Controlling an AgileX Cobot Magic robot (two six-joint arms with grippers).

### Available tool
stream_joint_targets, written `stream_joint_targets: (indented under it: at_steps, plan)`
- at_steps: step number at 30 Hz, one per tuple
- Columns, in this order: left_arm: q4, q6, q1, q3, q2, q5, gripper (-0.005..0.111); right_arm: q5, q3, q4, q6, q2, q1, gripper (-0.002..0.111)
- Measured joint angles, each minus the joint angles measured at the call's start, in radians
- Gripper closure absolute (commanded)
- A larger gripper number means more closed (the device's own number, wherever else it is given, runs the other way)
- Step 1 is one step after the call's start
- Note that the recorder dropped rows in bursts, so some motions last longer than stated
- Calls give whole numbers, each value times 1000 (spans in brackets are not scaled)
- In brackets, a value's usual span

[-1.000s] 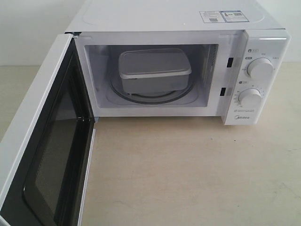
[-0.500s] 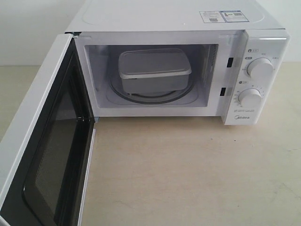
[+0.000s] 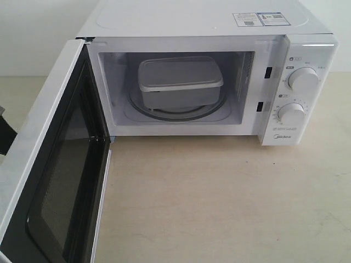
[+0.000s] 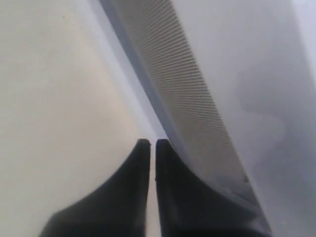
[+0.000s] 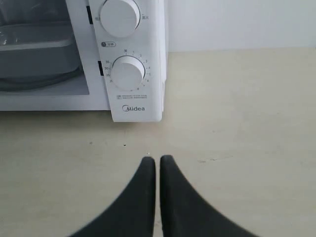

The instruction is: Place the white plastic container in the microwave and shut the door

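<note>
Door (image 3: 60, 175) cut off lower left (standing open); left tool (image 4: 149, 144), right tool (image 5: 154, 159) pinched closed, empty.

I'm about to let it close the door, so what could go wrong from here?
1. The left end effector is shut, tips close by the door's smooth outer face; a push there might slip along it instead of swinging it.
2. The right end effector hangs over the table in front of the microwave's dial panel; the swinging door's free edge could clip it.
3. A hard push might slide the microwave.
</note>
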Motion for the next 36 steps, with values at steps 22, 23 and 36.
stream_joint_targets:
  at_steps: [22, 23, 36]
  plan:
    - [-177, 63, -250, 0, 4, -185, 102, 0, 0, 0, 0, 0, 0, 108]
    - [-177, 63, -250, 0, 4, -187, 102, 0, 0, 0, 0, 0, 0, 108]
    - [-200, 63, -253, 0, 4, -173, 102, 0, 0, 0, 0, 0, 0, 108]
